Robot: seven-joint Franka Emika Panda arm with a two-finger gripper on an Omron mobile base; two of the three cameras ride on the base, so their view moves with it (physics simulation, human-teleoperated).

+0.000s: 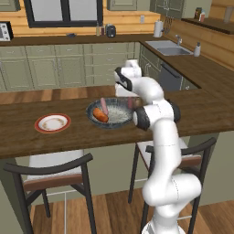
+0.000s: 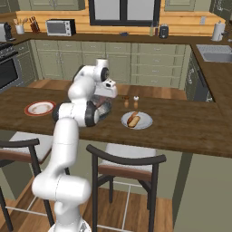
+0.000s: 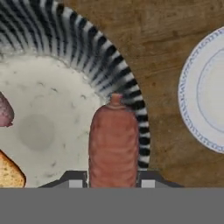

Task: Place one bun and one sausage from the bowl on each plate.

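Gripper [image 3: 112,183] fingers clamped on reddish-brown sausage [image 3: 113,142] over bowl [image 3: 118,83] right rim; risk: slips, rolls past white plate [image 3: 205,92].

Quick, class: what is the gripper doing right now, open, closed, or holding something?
Gripper: closed on the reddish-brown sausage, above the bowl.
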